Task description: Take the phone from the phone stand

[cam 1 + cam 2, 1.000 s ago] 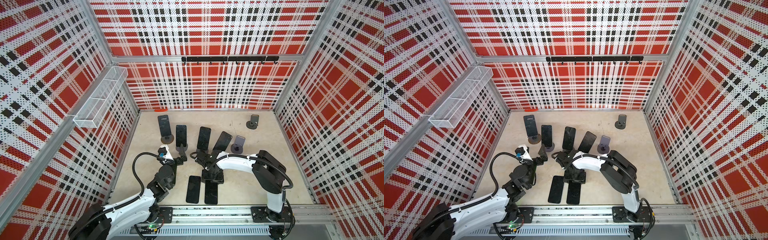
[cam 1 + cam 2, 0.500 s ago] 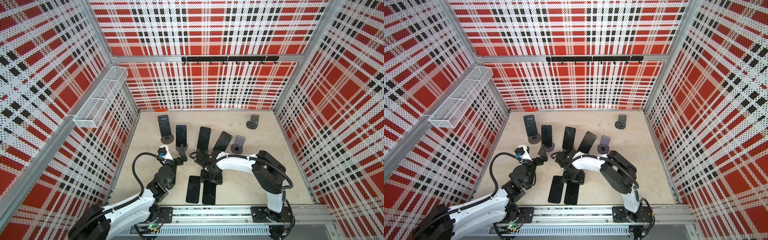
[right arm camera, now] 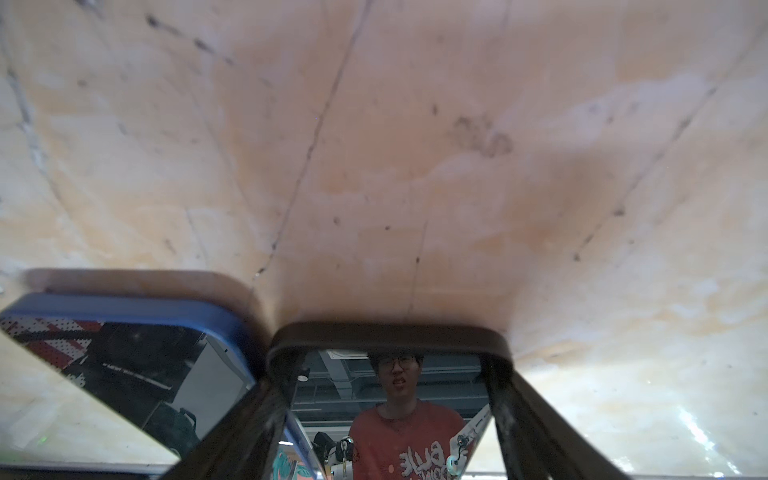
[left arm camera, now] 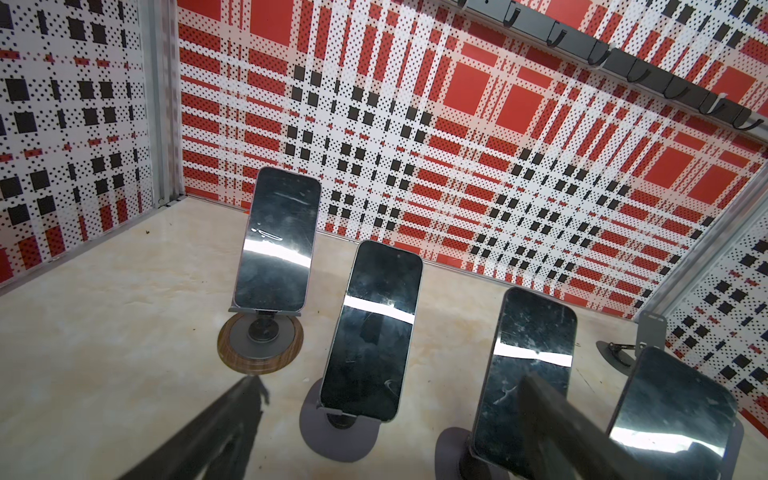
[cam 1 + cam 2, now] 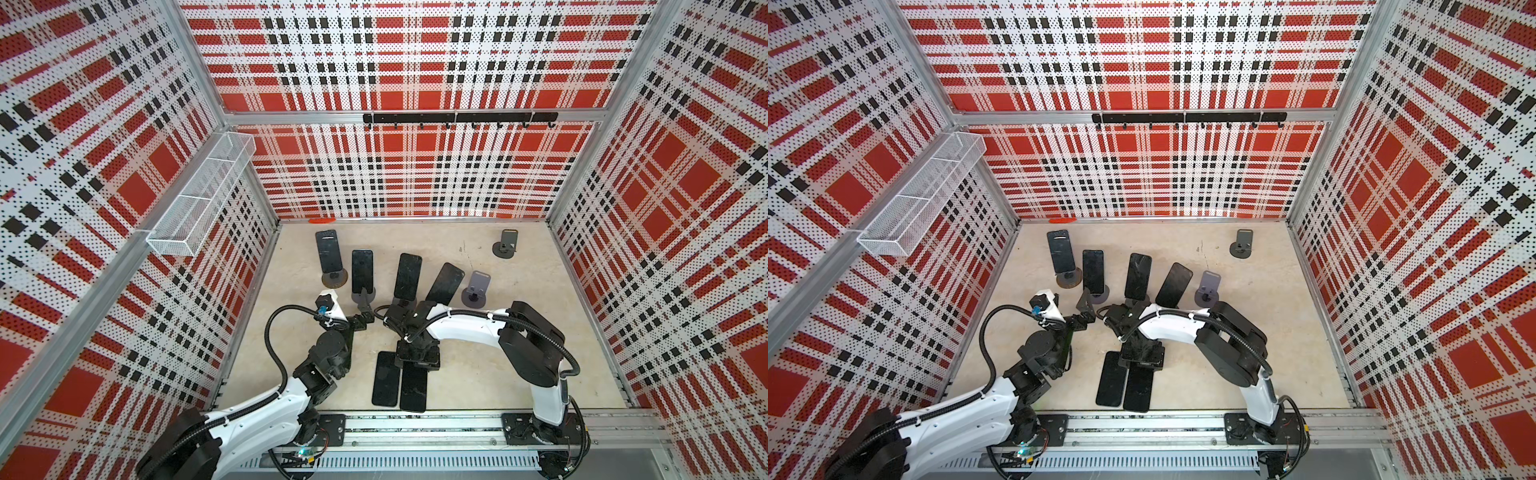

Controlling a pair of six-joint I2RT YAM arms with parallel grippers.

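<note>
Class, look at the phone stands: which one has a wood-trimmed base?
The leftmost stand in both top views: its round base is wood-rimmed; the others are plain grey.

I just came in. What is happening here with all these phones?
The right gripper holds a black phone by its side edges, low at the table, beside a blue-cased phone lying flat. The left gripper is open, facing a row of four phones on stands. Two other stands are empty.

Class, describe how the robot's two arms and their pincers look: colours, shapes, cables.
The left arm and right arm have glossy white link shells between chunky black joints. A black ribbed cable loops alongside each. The pincer fingers are slim, dark bars.
</note>
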